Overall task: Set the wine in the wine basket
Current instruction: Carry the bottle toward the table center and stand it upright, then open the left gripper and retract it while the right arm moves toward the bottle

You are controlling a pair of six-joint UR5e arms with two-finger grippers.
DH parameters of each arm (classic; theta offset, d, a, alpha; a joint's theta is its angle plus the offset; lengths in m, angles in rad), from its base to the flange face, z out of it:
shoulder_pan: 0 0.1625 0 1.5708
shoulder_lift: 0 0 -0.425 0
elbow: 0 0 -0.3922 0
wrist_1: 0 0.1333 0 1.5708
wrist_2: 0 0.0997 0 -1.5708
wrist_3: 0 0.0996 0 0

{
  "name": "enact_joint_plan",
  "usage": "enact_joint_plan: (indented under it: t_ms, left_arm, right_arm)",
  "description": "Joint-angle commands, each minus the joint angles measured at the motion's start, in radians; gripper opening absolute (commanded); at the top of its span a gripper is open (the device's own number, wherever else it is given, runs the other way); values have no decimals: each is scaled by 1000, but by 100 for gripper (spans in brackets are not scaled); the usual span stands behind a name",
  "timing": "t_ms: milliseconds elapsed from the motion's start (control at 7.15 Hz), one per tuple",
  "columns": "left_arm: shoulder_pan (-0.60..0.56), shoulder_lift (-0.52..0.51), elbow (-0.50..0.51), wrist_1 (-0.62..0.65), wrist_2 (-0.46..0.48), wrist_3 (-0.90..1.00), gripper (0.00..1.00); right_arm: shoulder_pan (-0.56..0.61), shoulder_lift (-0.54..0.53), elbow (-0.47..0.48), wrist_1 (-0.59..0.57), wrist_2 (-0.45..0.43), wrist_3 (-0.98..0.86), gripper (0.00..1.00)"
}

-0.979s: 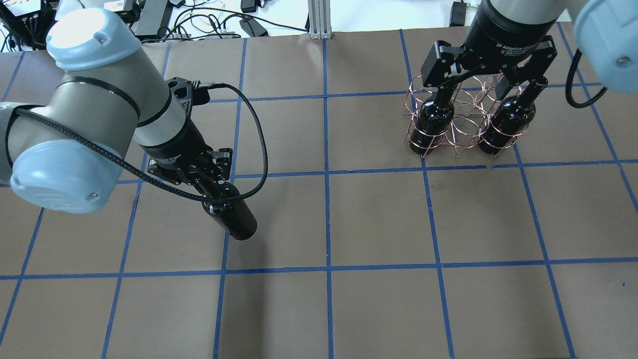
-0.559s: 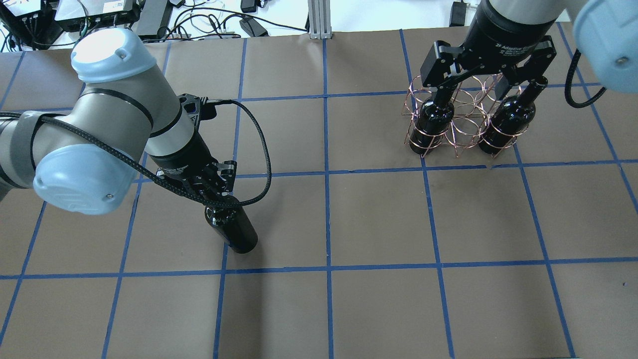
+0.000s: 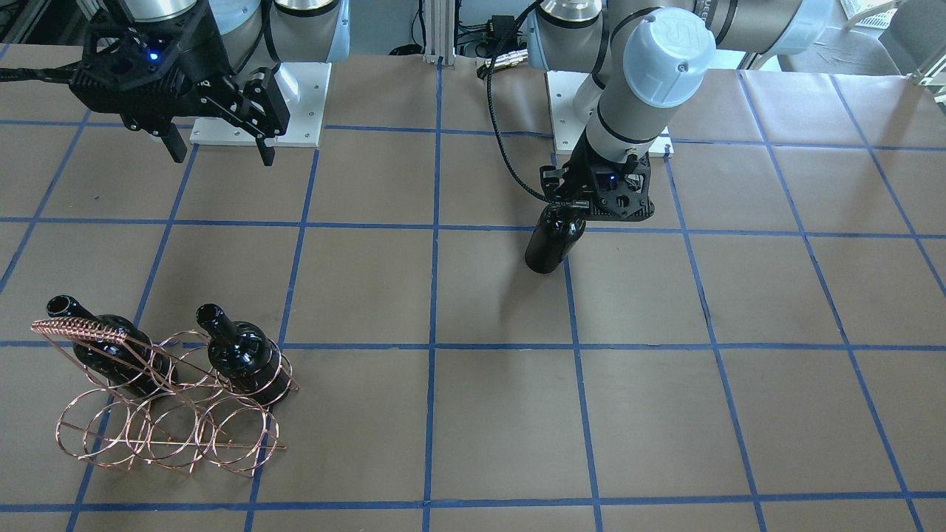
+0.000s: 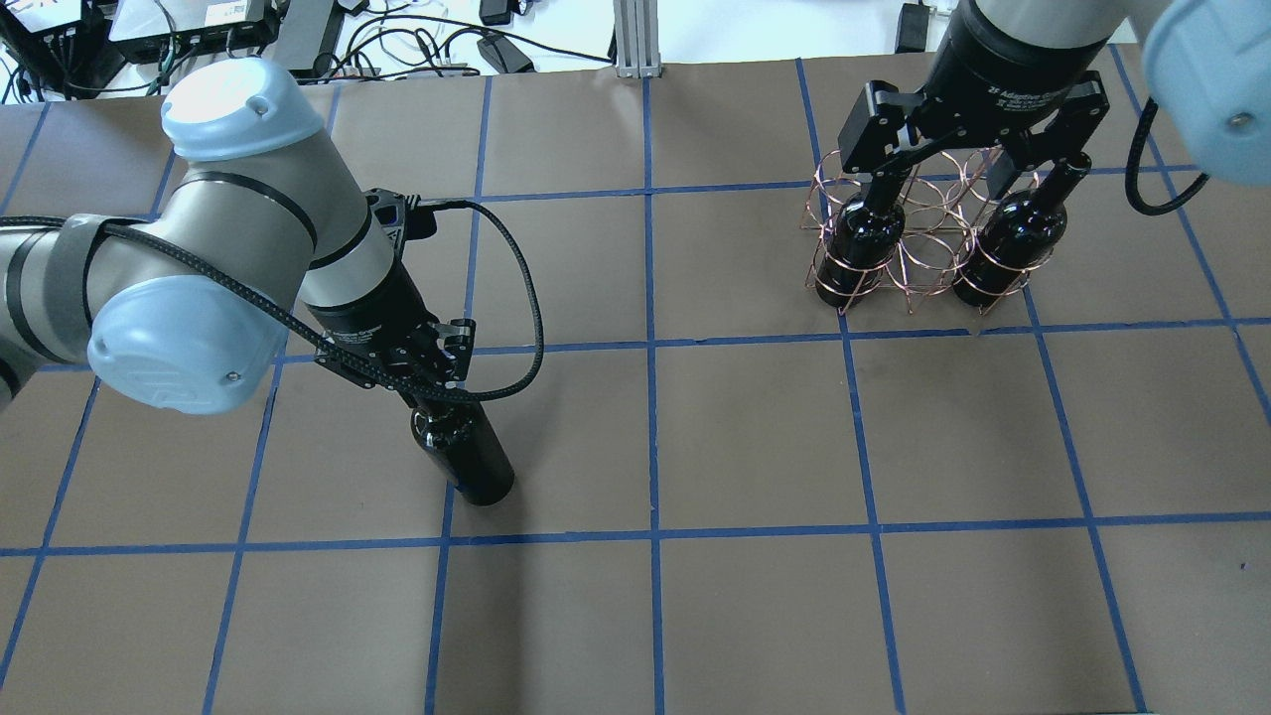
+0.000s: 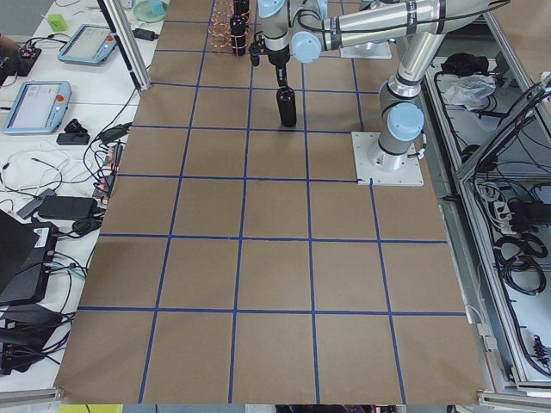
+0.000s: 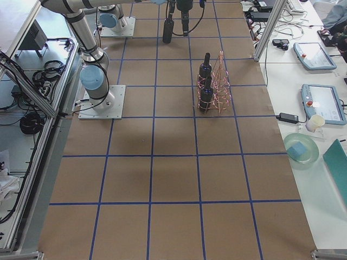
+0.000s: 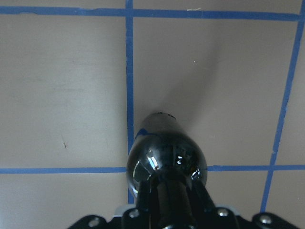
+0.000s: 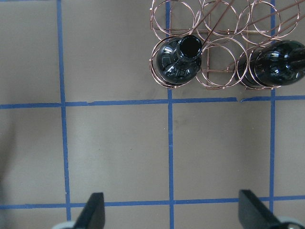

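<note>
**Work surface.** Table (image 4: 755, 437) covered in brown paper and divided into squares by blue tape lines (image 4: 652, 447). An aluminium post (image 4: 632, 40) stands at the far edge, with tangled black cables (image 4: 417, 35) beside it. On the white side bench (image 6: 274, 92) lie a control tablet (image 6: 310, 55), a second tablet (image 6: 325, 104), a white cup (image 6: 312, 123), and a pale green dish (image 6: 306, 138) holding a blue block (image 6: 295, 153).
</note>
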Motion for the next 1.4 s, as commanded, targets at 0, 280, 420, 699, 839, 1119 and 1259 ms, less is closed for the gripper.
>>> enact_joint_plan:
  t_ms: [0, 280, 420, 699, 839, 1119, 1259]
  left_arm:
    - [0, 16, 26, 3, -3, -14, 100]
    - [2, 22, 176, -109, -6, -24, 100]
    - [29, 27, 280, -216, 14, -13, 100]
    - [200, 13, 368, -281, 75, 88, 100]
    - [289, 17, 370, -281, 77, 152, 100]
    - [412, 8, 368, -257, 75, 267, 100]
    - [434, 22, 368, -258, 97, 373, 100]
  right_arm:
    - [0, 1, 1, 0, 11, 5, 100]
    - [3, 0, 1, 3, 11, 11, 100]
    - [7, 0, 1, 0, 16, 24, 100]
    - [49, 36, -38, -8, 14, 121, 100]
    - [145, 88, -86, -8, 13, 278, 100]
    - [378, 211, -150, -78, -3, 593, 100]
    - [467, 246, -155, -113, -6, 737, 100]
